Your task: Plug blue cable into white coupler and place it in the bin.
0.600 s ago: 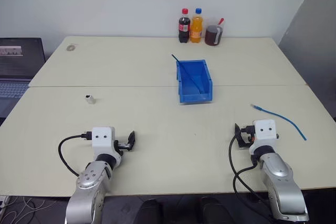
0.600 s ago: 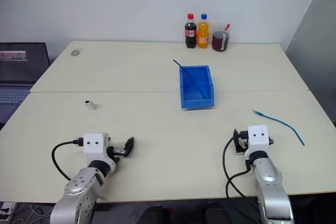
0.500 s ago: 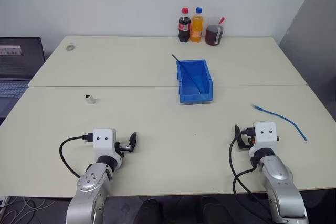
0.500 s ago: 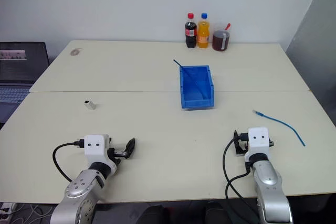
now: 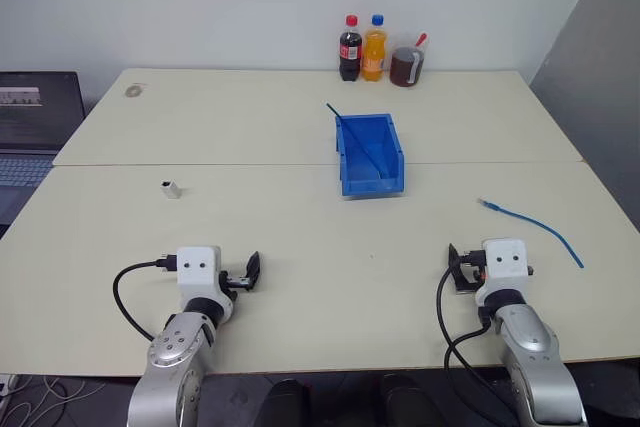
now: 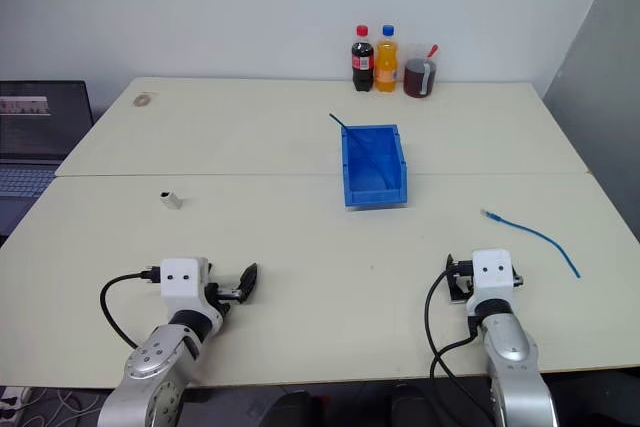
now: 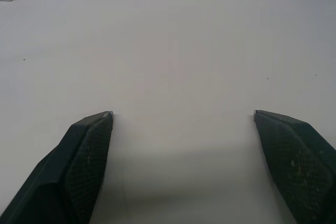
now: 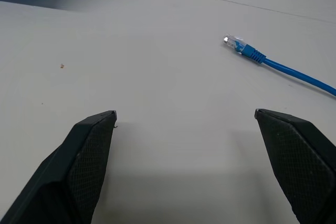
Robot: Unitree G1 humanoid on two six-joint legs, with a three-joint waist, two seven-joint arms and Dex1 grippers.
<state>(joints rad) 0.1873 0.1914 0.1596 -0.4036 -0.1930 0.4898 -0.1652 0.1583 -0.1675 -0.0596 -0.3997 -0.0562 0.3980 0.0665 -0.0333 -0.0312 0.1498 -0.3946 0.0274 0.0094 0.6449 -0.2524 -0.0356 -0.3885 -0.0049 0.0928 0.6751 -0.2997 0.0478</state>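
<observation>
Waiting low over the near edge of the desk, both arms are idling with nothing in hand. The left gripper is holding its jaws spread wide over bare surface, and the right gripper is doing the same, so neither part of the task looks begun.

The blue cable is lying loose on the right side of the desk, just ahead of the right gripper, its clear plug end pointing back toward the middle; that is probably why this arm is sitting where it is, lined up for a short reach. The white coupler is resting by itself on the left side, well ahead of the left gripper, and I am guessing its dark opening faces away, though it is too small to be sure. The bin is standing in the middle, farther back, with a thin dark blue strand poking out over its rear corner.

Beyond it, two bottles and a cup are standing against the plain wall, and a laptop is sitting off the left side.
</observation>
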